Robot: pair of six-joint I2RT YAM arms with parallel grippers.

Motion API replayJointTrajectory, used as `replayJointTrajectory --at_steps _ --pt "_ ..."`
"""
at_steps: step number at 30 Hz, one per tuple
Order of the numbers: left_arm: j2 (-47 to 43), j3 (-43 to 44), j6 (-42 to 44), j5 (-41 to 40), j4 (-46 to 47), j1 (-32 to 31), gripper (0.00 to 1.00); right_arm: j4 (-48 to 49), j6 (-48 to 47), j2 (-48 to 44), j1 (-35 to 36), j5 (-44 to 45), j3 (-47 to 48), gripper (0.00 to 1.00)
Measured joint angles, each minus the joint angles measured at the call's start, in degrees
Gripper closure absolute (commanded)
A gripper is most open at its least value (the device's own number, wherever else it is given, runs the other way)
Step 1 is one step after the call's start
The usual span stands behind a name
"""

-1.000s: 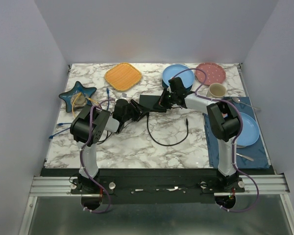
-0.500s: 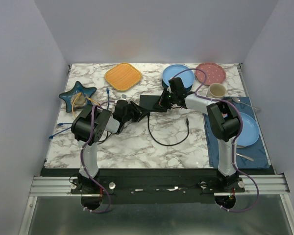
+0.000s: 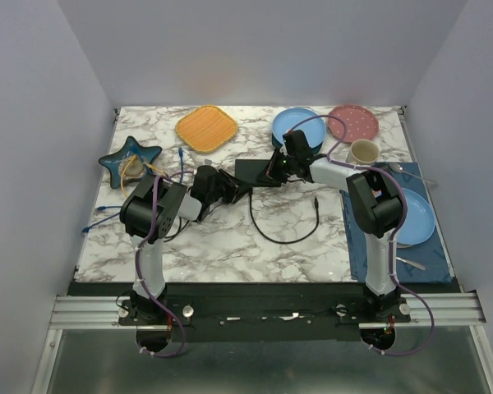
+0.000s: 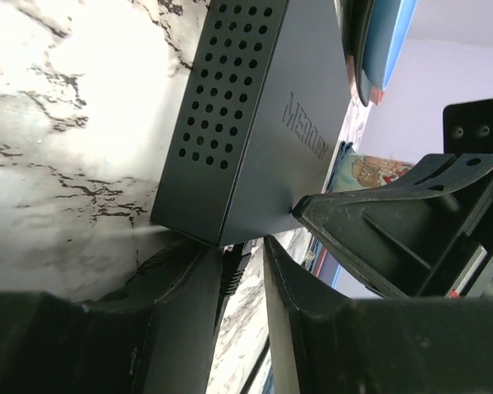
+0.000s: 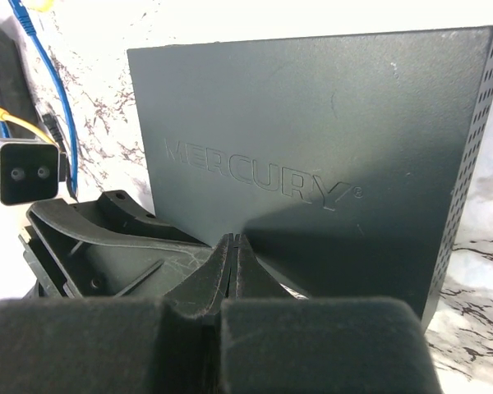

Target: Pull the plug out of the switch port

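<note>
**Plug sits between the left claw's fingers, seated in the switch's near edge**

Plug point(image 4: 232, 275) and its black cable point(image 3: 284, 241) come first from this side. The cable lies in a loose loop on the marble counter point(image 3: 230, 246) between the two arms, then runs up to the switch.

Just beyond the loop, the left claw point(image 4: 237, 253) reaches in from the left and straddles the plug, one finger on either side. The gap is narrow. A sliver of light shows between the plug and one finger, so I would call the claw slightly spread around the plug, not yet biting it.

The plug points across that claw, toward the back. Its long axis is roughly crosswise to the fingers, and its nose is in a port at the near corner of the switch point(image 4: 255, 123).

The switch lies flat on the counter, directly past the left claw's tips and toward mid-counter.

Farther on, the right claw point(image 5: 234, 246) comes from the opposite side. Its fingers are pressed together with nothing between them, and its tip rests down on the switch's lid by the embossed lettering, apparently to pin the box.

The left arm is plainly the nearer one to the plug. As I judge it, the pull has to go straight back along the plug's axis, away from the switch and toward the counter's front edge.

A blue plate point(image 3: 292, 119) sits behind it all.
</note>
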Motion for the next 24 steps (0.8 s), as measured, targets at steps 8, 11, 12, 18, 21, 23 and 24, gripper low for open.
replayJointTrajectory --at_steps 8,11,12,18,21,23,24 --pt "-0.52 1.99 -0.11 -0.07 -5.25 -0.22 0.71 0.74 0.07 0.00 -0.02 -0.13 -0.35 0.99" --pt "-0.66 2.45 -0.13 -0.02 -5.95 -0.24 0.79 1.05 0.07 0.00 -0.07 -0.24 -0.52 0.99" --pt "-0.76 2.58 -0.11 -0.02 -6.21 -0.28 0.81 1.16 0.09 0.00 -0.09 -0.28 -0.61 0.99" --pt "-1.18 2.73 0.15 -0.07 -6.71 -0.33 1.00 2.05 0.17 -0.02 -0.09 -0.44 -1.14 0.99" --pt "-1.25 2.73 0.09 -0.09 -6.78 -0.33 1.00 2.82 0.24 -0.11 -0.09 -0.44 -1.66 0.99" --pt "-1.40 2.58 0.37 -0.13 -6.62 -0.31 1.00 3.23 0.24 -0.74 -0.09 -0.37 -2.56 0.99" --pt "-1.42 2.49 0.37 -0.15 -6.51 -0.31 1.00 3.32 0.15 -1.29 -0.09 -0.31 -3.28 0.99"
